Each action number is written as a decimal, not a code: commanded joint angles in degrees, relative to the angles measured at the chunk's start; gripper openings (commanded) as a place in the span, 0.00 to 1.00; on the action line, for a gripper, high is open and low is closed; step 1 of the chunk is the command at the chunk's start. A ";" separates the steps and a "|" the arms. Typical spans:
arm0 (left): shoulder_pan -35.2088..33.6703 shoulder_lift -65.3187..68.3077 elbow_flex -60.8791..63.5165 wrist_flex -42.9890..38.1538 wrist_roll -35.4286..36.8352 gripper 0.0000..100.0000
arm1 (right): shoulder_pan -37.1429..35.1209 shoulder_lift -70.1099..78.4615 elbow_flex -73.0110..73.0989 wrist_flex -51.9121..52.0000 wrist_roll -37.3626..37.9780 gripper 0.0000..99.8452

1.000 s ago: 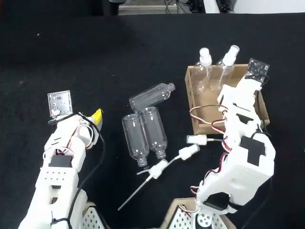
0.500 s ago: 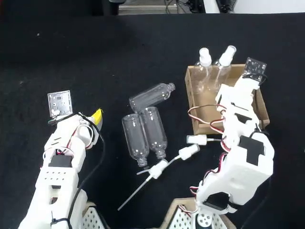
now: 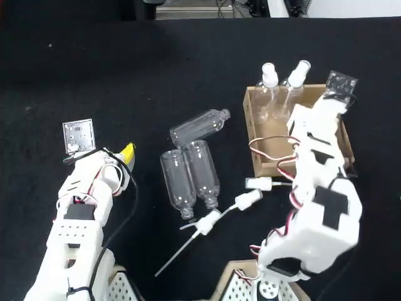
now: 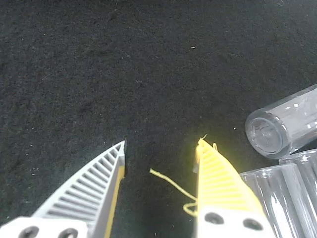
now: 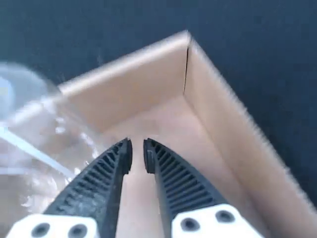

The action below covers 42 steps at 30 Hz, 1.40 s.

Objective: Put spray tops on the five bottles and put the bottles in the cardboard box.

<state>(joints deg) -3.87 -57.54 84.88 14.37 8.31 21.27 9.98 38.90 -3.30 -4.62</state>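
The cardboard box (image 3: 270, 147) stands at the right of the black table. Two clear bottles with white spray tops (image 3: 268, 94) (image 3: 294, 88) stand in its far end. Three topless bottles (image 3: 199, 127) (image 3: 177, 182) (image 3: 203, 172) lie at mid-table. Loose spray tops (image 3: 259, 183) (image 3: 249, 199) (image 3: 207, 224) lie in front of them and the box. My right arm (image 3: 316, 135) hangs over the box. Its gripper (image 5: 137, 146) is shut and empty, inside near a box corner (image 5: 148, 74), beside a bottle (image 5: 34, 109). My left gripper (image 4: 161, 148) is open and empty over bare mat, left of the lying bottles (image 4: 282, 124).
The nearest spray top has a long thin tube (image 3: 175, 257) that trails toward the front edge. The table is a black mat (image 3: 125, 75). A loose yellow thread (image 4: 171, 183) hangs between the left gripper's fingers.
My right arm's wrist has shifted slightly toward the far side over the box. The left arm, the lying bottles and the loose tops have not moved.
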 commanded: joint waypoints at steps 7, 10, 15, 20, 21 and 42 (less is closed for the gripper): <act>-0.40 -0.79 -0.66 -1.14 0.53 0.21 | 5.63 -25.63 2.68 14.07 5.27 0.06; -0.48 -0.79 -0.66 -1.05 0.53 0.21 | 7.82 -31.60 0.40 26.46 8.18 0.12; -0.48 -0.79 -0.66 -0.88 0.53 0.21 | 10.20 -39.52 -4.79 48.00 14.95 0.12; -0.57 -0.79 -0.66 -0.79 0.53 0.21 | 9.76 -45.67 -9.54 71.65 25.14 0.13; -0.66 -0.79 -0.66 -0.79 0.53 0.21 | 9.58 -46.64 -10.24 74.81 26.99 0.13; -20.35 -0.97 -3.82 -1.14 8.18 0.21 | -55.38 -46.99 -3.91 74.81 11.08 0.13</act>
<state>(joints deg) -19.43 -57.54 84.88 14.37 10.86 -27.52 -42.68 34.77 79.08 9.89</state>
